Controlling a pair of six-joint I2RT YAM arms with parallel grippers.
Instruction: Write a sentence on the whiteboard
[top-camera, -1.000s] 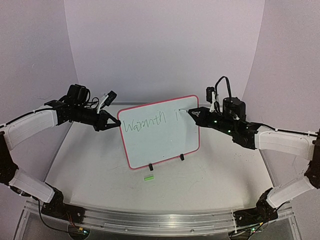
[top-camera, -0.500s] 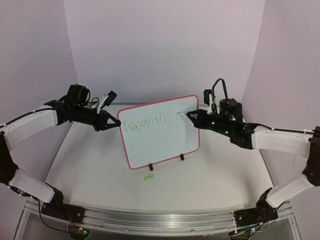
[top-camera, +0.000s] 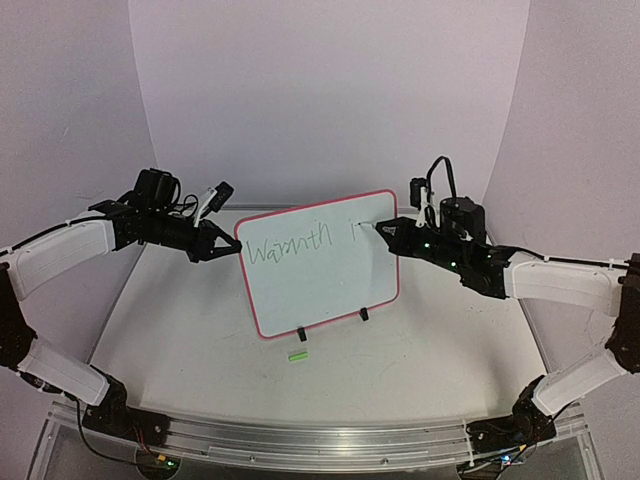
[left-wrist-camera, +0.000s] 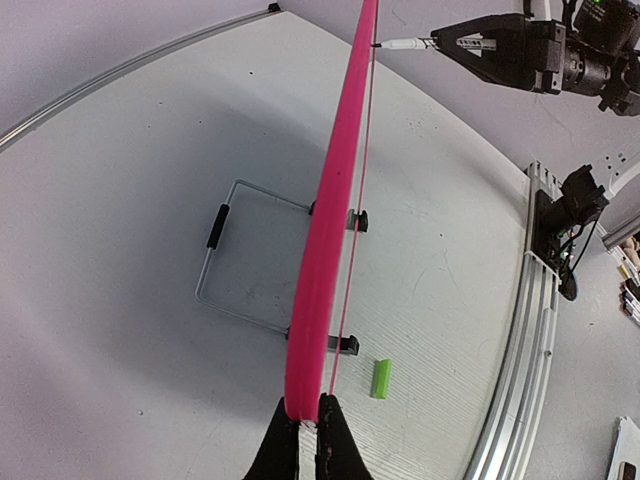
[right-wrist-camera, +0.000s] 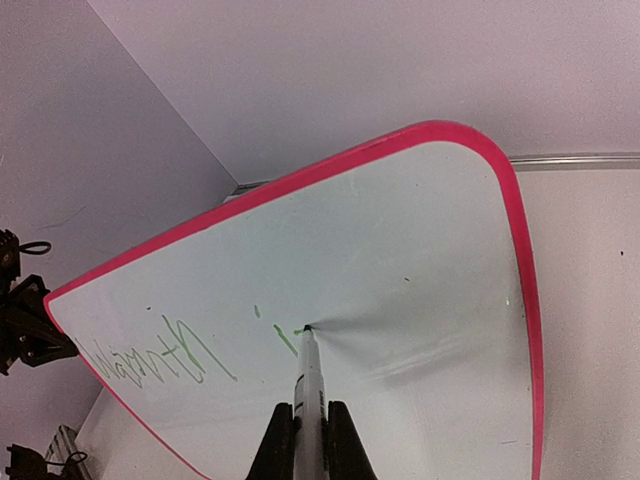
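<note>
White marker (right-wrist-camera: 309, 378) tip on pink-framed whiteboard (top-camera: 320, 290)

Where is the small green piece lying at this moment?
In the top view the green piece lies on the table, just in front of the whiteboard, near its left black foot.

Reaching inward, left gripper (left-wrist-camera: 308, 440) and right gripper (right-wrist-camera: 310, 432) seem clamped.

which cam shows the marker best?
Right wrist: the marker sits centre frame, tip on the whiteboard. Left wrist shows it small and distant, touching the edge-on board. Top external barely resolves it.
</note>
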